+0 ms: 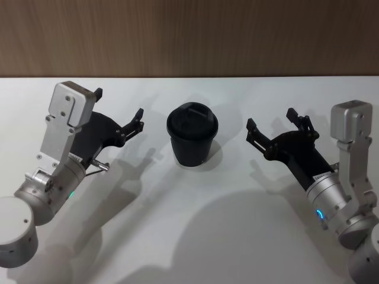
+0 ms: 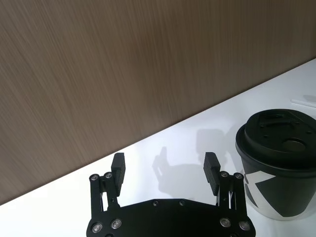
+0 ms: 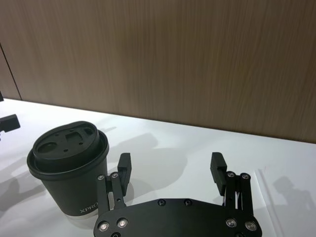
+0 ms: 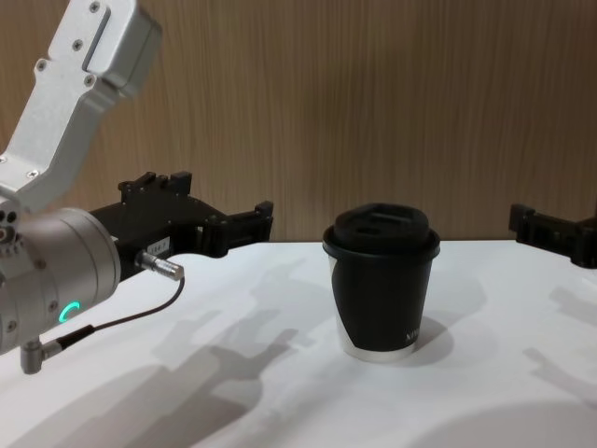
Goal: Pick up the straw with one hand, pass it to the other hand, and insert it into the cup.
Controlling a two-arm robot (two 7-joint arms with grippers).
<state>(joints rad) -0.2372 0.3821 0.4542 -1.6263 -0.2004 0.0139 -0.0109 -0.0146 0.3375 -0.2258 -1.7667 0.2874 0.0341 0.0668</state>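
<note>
left end effector (image 1: 120, 102) spread wide, empty | right end effector (image 1: 271, 118) likewise

Cup (image 1: 192, 137) obstructs table (image 1: 237, 94) centre; open room either side.

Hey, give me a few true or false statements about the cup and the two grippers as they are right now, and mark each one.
1. The cup has its lid on. True.
2. The left gripper is gripping the cup. False: it is open and apart from the cup, off to the cup's left.
3. The right gripper is open. True.
4. The cup lies on its side. False: it stands upright on the table.
5. The cup stands between the two grippers. True.
</note>
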